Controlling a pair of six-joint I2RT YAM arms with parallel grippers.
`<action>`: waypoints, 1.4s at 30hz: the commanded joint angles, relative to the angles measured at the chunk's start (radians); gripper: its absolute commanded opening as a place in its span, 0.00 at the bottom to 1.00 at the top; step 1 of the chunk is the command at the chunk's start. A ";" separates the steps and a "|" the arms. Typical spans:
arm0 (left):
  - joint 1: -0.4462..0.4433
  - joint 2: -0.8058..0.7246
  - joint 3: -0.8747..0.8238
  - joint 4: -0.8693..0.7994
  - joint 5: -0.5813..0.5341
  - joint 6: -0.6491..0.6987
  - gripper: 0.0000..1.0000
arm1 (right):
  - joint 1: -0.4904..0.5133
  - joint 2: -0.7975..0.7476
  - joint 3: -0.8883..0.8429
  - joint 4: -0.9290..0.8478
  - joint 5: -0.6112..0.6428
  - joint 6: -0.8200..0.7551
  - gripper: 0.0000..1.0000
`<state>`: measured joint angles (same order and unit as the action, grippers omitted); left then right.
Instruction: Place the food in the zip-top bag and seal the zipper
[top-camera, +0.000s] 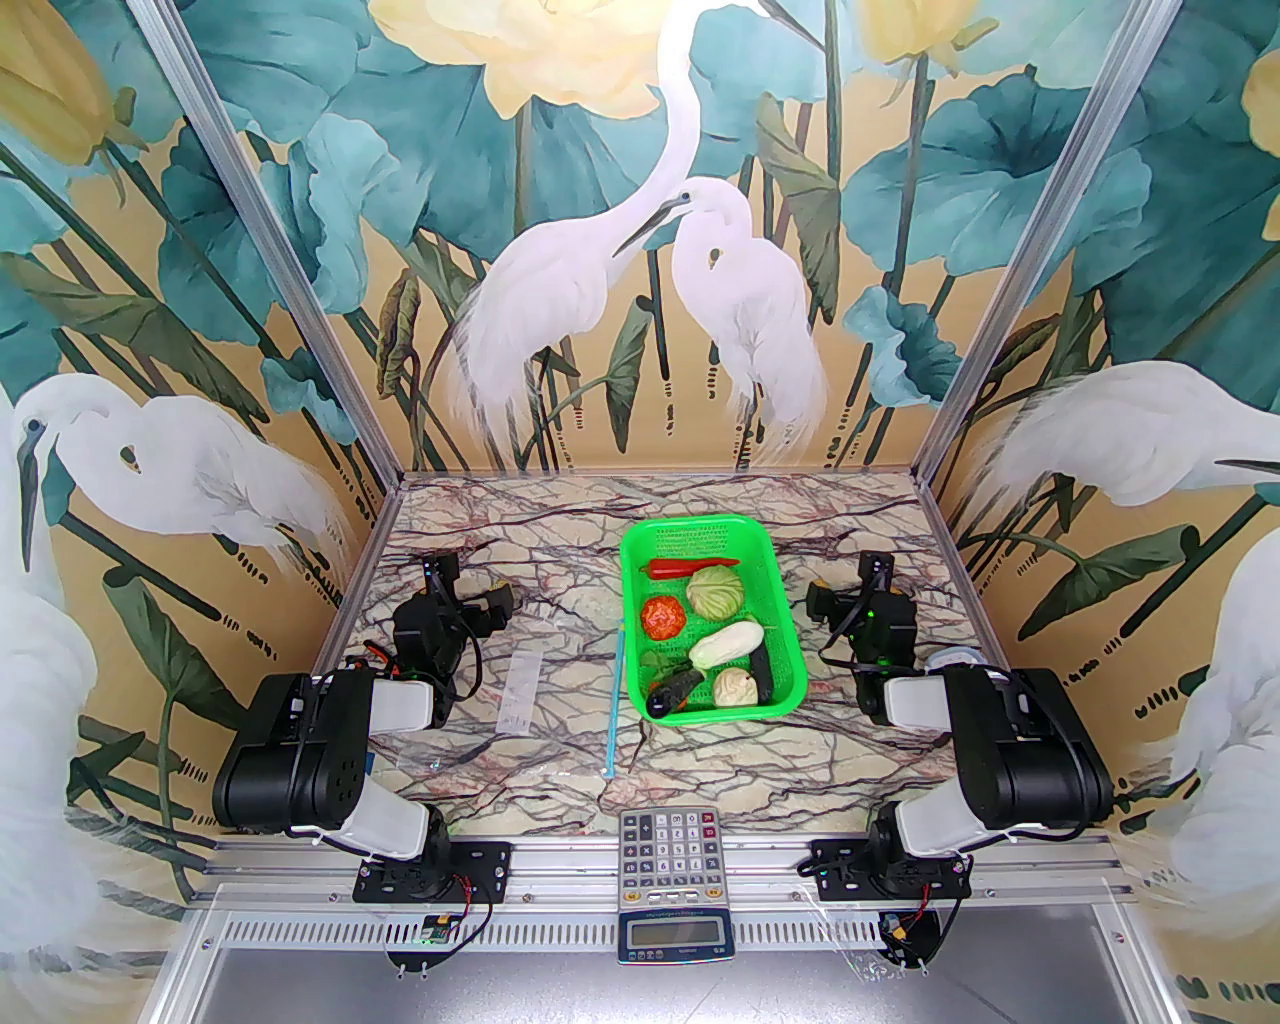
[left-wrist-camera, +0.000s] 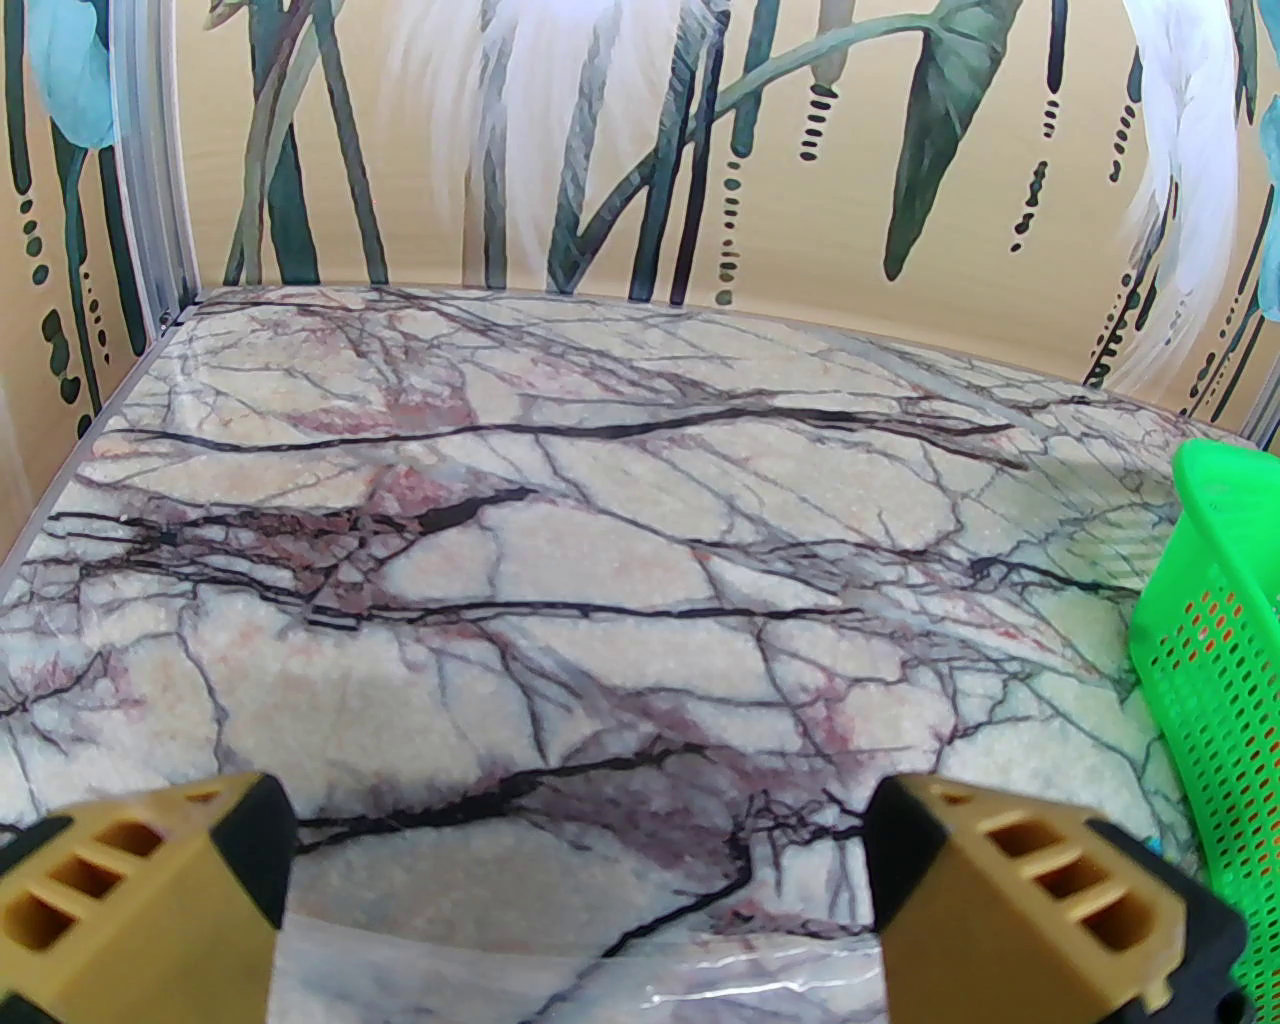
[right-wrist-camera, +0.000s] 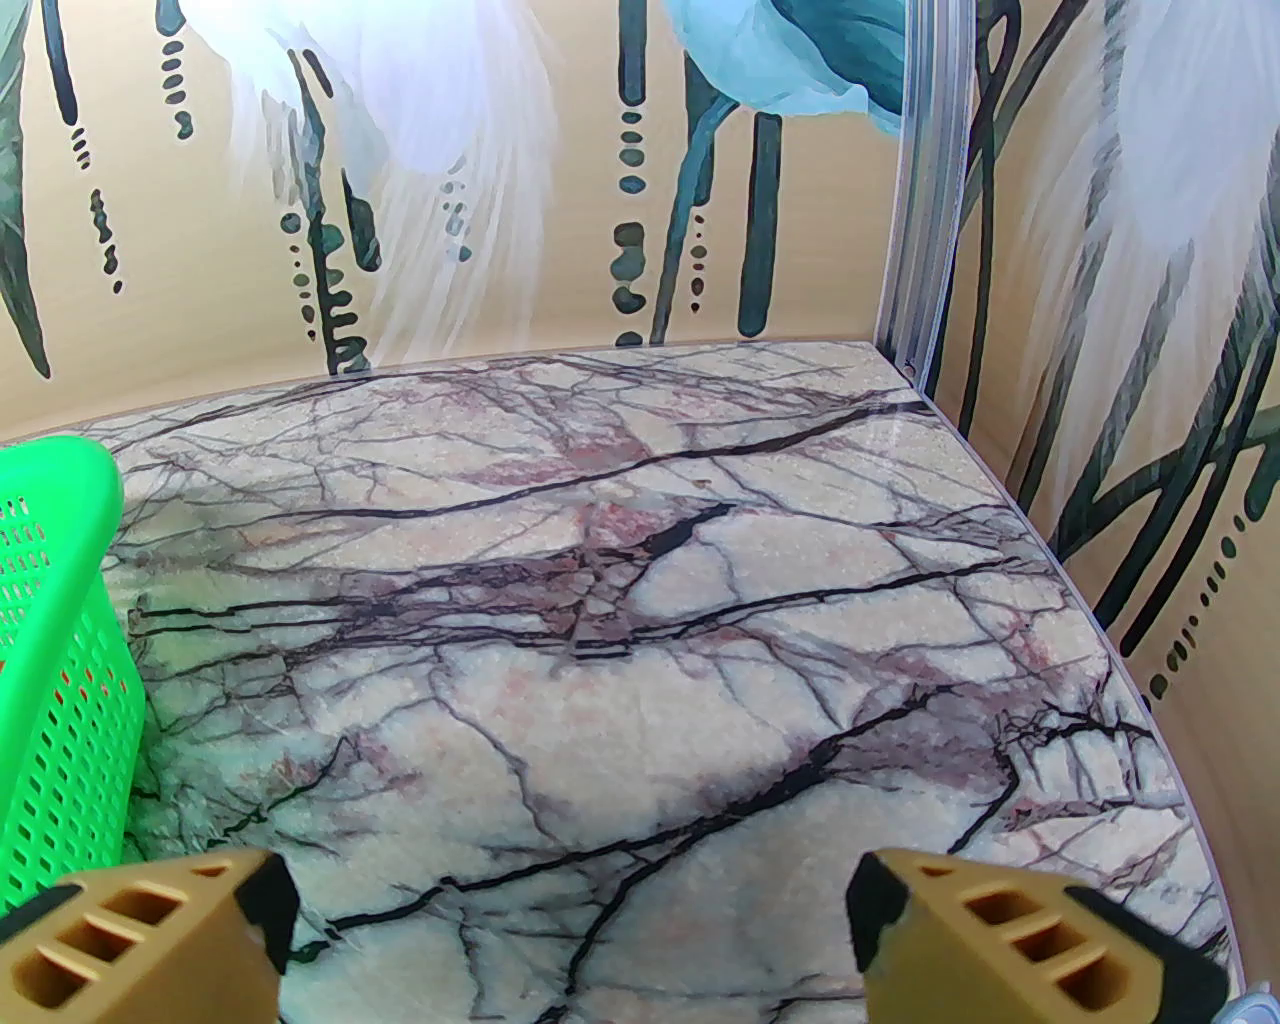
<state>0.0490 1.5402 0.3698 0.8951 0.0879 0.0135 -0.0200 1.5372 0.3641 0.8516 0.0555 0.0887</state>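
Observation:
The food lies in a green mesh basket (top-camera: 785, 640) at the table's middle: red chili (top-camera: 690, 567), green cabbage (top-camera: 715, 592), tomato (top-camera: 662, 617), white radish (top-camera: 727, 645), eggplant (top-camera: 675, 688) and pale bulb (top-camera: 737, 687). Left of the basket, the clear zip-top bag (top-camera: 545, 740) lies flat, white label (top-camera: 522, 690) up, its light-blue zipper (top-camera: 617, 700) beside the basket. My left gripper (top-camera: 497, 602) hovers open over the bag's far end; the bag's edge (left-wrist-camera: 760, 985) shows under the fingers (left-wrist-camera: 1020, 890). My right gripper (top-camera: 820, 598) stands open right of the basket, nothing between its fingers (right-wrist-camera: 1020, 930).
A calculator (top-camera: 670, 845) lies at the near edge. A round white-blue object (top-camera: 950, 657) sits by the right arm. Painted walls enclose the marble table (top-camera: 560, 520) on three sides. The basket wall (left-wrist-camera: 1215, 640) (right-wrist-camera: 60, 640) stands close to both grippers.

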 joint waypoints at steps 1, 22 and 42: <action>-0.001 0.017 0.021 0.027 0.008 -0.013 1.00 | -0.005 0.011 0.024 0.032 0.012 -0.007 0.99; -0.003 0.019 0.024 0.023 0.009 -0.012 1.00 | -0.005 0.011 0.024 0.030 0.012 -0.007 0.99; -0.180 -0.407 0.467 -1.145 -0.037 -0.239 0.47 | -0.041 -0.152 0.134 -0.285 -0.002 0.033 0.56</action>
<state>-0.0437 1.1862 0.8486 0.0643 0.0772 -0.1364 -0.0547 1.4822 0.4244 0.7185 0.0010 0.0921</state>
